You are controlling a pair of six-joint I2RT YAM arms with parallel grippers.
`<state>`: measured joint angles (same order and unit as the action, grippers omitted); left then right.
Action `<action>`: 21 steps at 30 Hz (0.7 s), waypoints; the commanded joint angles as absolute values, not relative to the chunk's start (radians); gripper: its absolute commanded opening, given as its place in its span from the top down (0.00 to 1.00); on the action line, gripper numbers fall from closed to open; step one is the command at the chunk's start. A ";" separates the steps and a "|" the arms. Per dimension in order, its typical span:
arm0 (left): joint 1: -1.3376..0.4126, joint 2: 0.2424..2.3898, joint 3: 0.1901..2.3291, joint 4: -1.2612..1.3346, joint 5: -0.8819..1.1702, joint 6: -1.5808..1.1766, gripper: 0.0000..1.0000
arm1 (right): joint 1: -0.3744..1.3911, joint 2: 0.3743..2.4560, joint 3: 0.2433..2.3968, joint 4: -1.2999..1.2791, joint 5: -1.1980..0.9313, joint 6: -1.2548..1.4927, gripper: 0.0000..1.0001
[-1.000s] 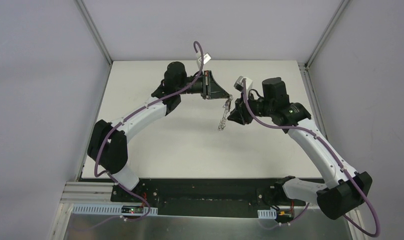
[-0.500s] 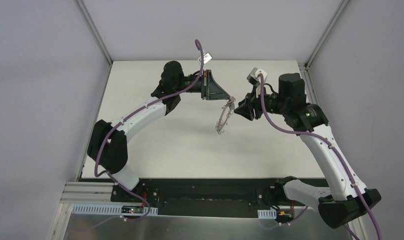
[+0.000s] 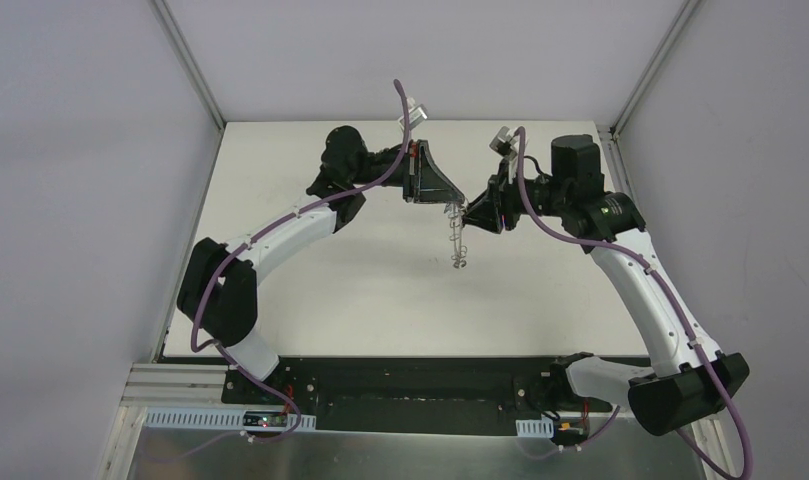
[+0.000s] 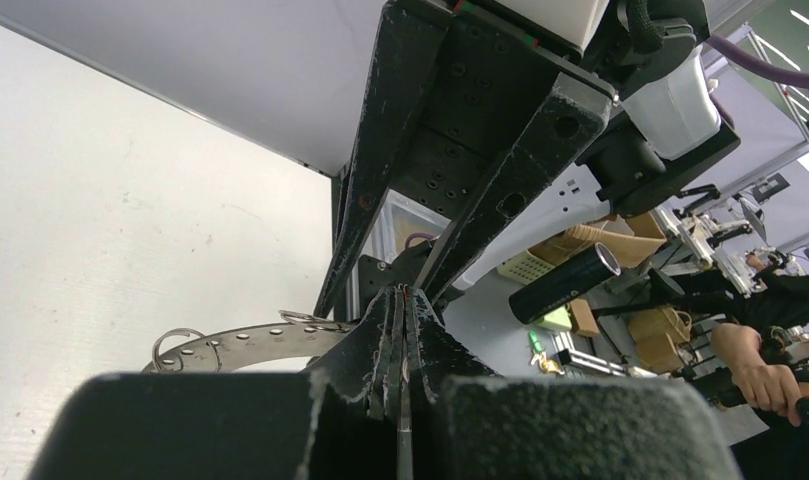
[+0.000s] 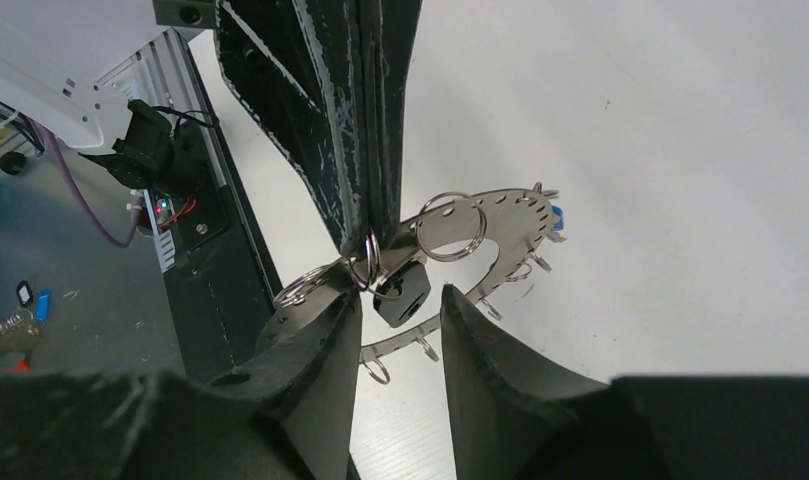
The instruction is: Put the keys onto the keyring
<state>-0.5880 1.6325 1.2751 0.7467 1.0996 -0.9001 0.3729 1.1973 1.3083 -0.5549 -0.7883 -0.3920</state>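
The keyring [image 3: 458, 243], a flat grey band with small wire loops, hangs edge-on above the table. My left gripper [image 3: 452, 203] is shut on its top edge. In the left wrist view the shut tips [image 4: 404, 298] hide the grip, and the keyring [image 4: 242, 346] curves off to the left. In the right wrist view my right gripper [image 5: 400, 292] is open. The black-headed key [image 5: 404, 283] dangles from a loop on the keyring [image 5: 500, 212], just between the right fingertips and apart from both. A blue key head [image 5: 558, 213] shows at the ring's far edge.
The white table [image 3: 330, 290] lies below both arms, with grey walls and metal frame posts around it. A black base rail [image 3: 410, 375] runs along the near edge. Both grippers meet over the far middle of the table.
My right gripper let go and opened, pulled back to the right, then returned to the ring's top. The keyring swung and now hangs straighter. The left gripper stayed shut in place.
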 commanded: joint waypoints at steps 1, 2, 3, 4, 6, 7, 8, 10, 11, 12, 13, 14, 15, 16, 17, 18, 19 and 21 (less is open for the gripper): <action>-0.595 1.631 1.267 0.856 1.130 -0.928 1.00 | 0.364 1.170 1.329 -0.492 -0.855 -0.370 0.63; -0.596 1.632 1.267 0.858 1.131 -0.931 1.00 | 0.362 1.172 1.330 -0.491 -0.857 -0.370 0.63; -0.597 1.633 1.267 0.859 1.132 -0.931 1.00 | 0.362 1.172 1.332 -0.492 -0.864 -0.372 0.63; -0.597 1.632 1.267 0.859 1.134 -0.932 1.00 | 0.361 1.172 1.331 -0.491 -0.874 -0.375 0.63; -0.598 1.633 1.268 0.860 1.136 -0.931 1.00 | 0.361 1.170 1.331 -0.488 -0.890 -0.377 0.63; -0.598 1.632 1.268 0.860 1.137 -0.932 1.00 | 0.360 1.170 1.333 -0.488 -0.896 -0.377 0.63; -0.598 1.632 1.267 0.860 1.138 -0.933 1.00 | 0.360 1.170 1.335 -0.488 -0.898 -0.377 0.63; -0.600 1.632 1.267 0.861 1.139 -0.935 1.00 | 0.359 1.171 1.338 -0.487 -0.901 -0.377 0.65; -0.599 1.632 1.266 0.861 1.140 -0.935 1.00 | 0.358 1.173 1.339 -0.487 -0.904 -0.377 0.66; -0.600 1.633 1.266 0.863 1.140 -0.936 1.00 | 0.358 1.173 1.339 -0.487 -0.906 -0.377 0.68; -0.600 1.632 1.266 0.864 1.141 -0.936 1.00 | 0.358 1.175 1.339 -0.488 -0.908 -0.377 0.71; -0.600 1.631 1.264 0.865 1.140 -0.937 1.00 | 0.359 1.176 1.339 -0.488 -0.910 -0.377 0.73; -0.600 1.631 1.263 0.865 1.140 -0.937 1.00 | 0.358 1.177 1.339 -0.487 -0.914 -0.377 0.76; -0.600 1.631 1.263 0.866 1.141 -0.937 1.00 | 0.357 1.177 1.340 -0.488 -0.918 -0.377 0.79; -0.600 1.632 1.261 0.867 1.142 -0.937 1.00 | 0.357 1.177 1.341 -0.487 -0.920 -0.377 0.80; -0.600 1.632 1.261 0.867 1.141 -0.937 1.00 | 0.357 1.177 1.343 -0.488 -0.922 -0.377 0.82; -0.600 1.632 1.261 0.867 1.143 -0.936 1.00 | 0.356 1.176 1.343 -0.488 -0.923 -0.377 0.83; -0.600 1.633 1.259 0.867 1.145 -0.936 1.00 | 0.356 1.177 1.344 -0.487 -0.929 -0.376 0.84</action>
